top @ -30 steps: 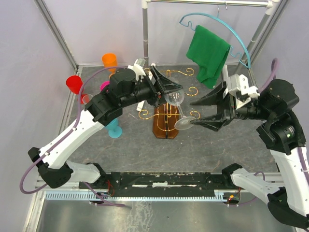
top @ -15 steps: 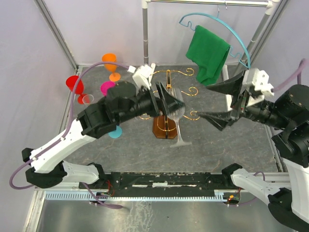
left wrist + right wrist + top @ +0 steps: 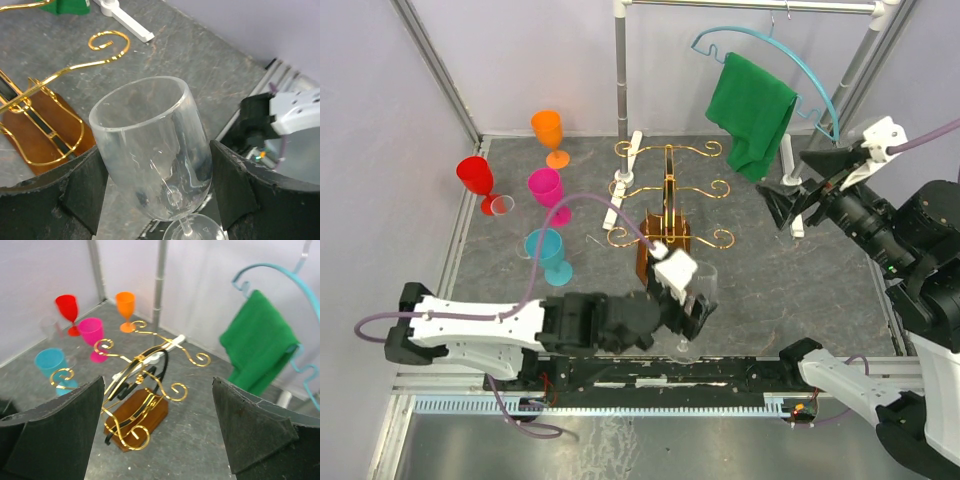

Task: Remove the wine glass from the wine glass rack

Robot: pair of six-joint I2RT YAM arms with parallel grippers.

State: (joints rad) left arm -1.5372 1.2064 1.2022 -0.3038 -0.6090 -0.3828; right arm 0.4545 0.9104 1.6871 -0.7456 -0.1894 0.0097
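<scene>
Clamping the bowl of the wine glass [image 3: 155, 150] between its two black fingers [image 3: 82, 192], the left gripper [image 3: 692, 305] was held well above the near part of the surface [image 3: 800, 290]. It was just in front of the brown base of the wine glass rack [image 3: 665, 215]. The glass was upright, mouth up, and free of the rack's gold wire arms.

From above, most of the glass was hidden under the gripper and its white camera housing. Only a faint rim and foot showed, and the foot was clear of the surface. In the left wrist view the foot was cut off by the bottom edge.

The right gripper [image 3: 785, 180] hung well off to the right with its jaws spread wide and nothing between them.

Around the rack stood a red goblet [image 3: 473, 175], an orange goblet [image 3: 547, 128], a pink goblet [image 3: 544, 185] and a blue goblet [image 3: 545, 247]. A small clear cup [image 3: 501, 205], hard to make out, stood beside the red one. A white stick-like piece [image 3: 620, 185] lay behind the rack. A green cloth [image 3: 752, 110] hung from a teal hanger [image 3: 820, 95] on the grey rail [image 3: 750, 6], which was cut off at the top.
</scene>
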